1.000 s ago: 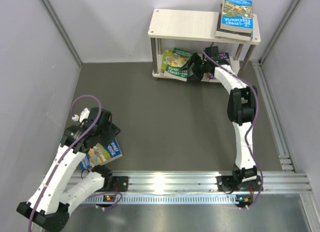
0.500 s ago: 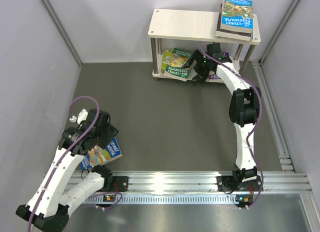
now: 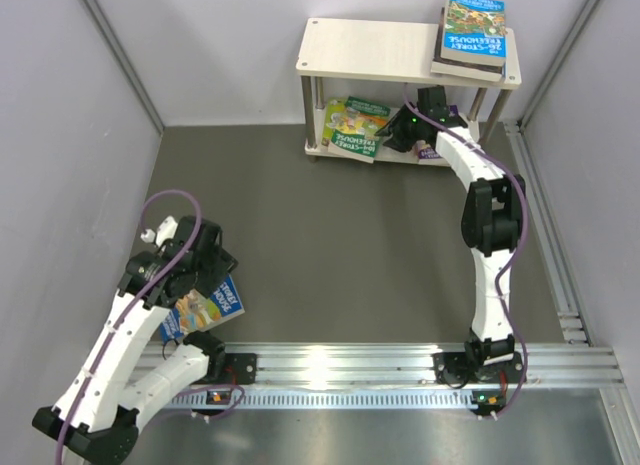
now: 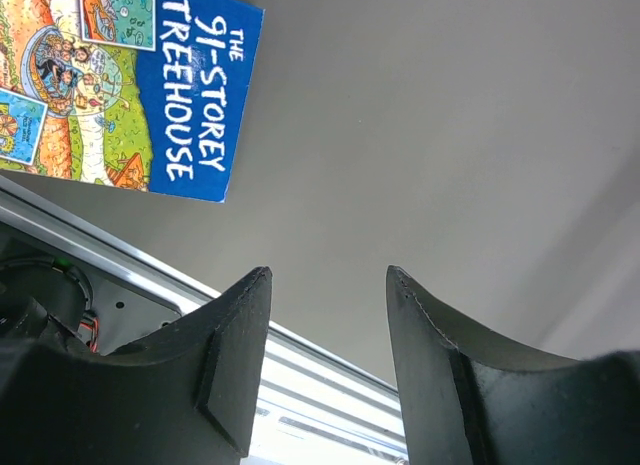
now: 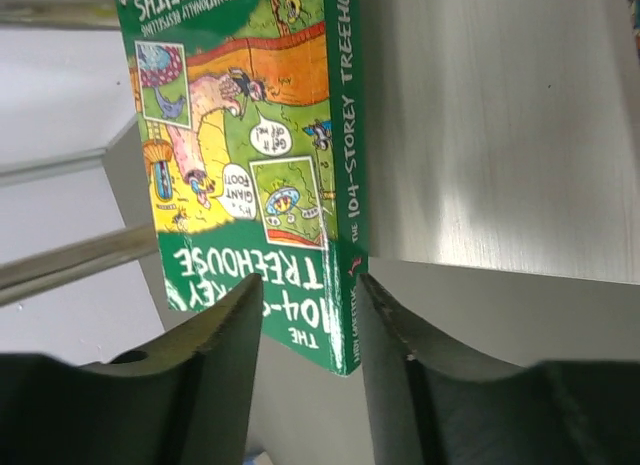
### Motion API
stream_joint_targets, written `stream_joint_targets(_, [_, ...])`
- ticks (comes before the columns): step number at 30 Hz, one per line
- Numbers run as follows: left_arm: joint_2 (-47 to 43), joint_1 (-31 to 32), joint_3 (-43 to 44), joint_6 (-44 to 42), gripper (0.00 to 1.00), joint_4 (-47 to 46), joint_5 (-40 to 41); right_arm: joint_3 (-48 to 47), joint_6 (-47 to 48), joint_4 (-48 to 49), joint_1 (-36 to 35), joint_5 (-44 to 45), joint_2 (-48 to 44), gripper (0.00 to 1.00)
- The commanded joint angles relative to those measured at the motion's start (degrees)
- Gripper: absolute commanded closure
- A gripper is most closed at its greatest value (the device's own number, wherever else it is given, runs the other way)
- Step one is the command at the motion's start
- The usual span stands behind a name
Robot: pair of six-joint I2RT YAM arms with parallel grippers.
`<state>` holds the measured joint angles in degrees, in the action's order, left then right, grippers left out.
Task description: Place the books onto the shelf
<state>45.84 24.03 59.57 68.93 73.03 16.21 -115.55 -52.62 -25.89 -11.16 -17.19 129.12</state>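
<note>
Grey table (image 3: 330, 235), pale walls. Shelf (image 3: 370, 40) stands at the far edge, right of centre. On its top board a stack (image 3: 470, 57) of books sits at the right end, blue cover uppermost. On the lower board, green books (image 3: 352, 127) lean out over the front edge, left of middle.

My right claw (image 5: 310, 283) is in at the lower board, right at the green books' right edge. Wrist view shows the 104-Storey book (image 5: 250, 165), green, with its corner and spine down between my fingers (image 5: 215, 335). One finger is against the spine and the other overlaps the cover. Can't tell if I'm clamped on it or only straddling it.

My left claw (image 4: 328, 275) is over the near-left of the table, well apart from the shelf. Its jaws are apart with nothing between them. The 91-Storey book (image 4: 150, 85), blue, lies flat on the table just beside that claw, next to the rail (image 4: 300, 375) along the near edge. No contact with it.
</note>
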Motion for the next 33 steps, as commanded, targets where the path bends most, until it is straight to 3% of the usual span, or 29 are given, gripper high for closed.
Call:
stream_joint_targets(1, [-1.28,-0.13,2.04,-0.28,0.45,1.58,1.46,-4.60,-2.31,5.67,0.87,3.91,-0.98,0.60])
stream_joint_targets(33, [-0.23,-0.13,6.70,-4.06,0.44,7.21,4.53,-15.49,-9.17,7.34,-2.99,6.12,10.54,0.60])
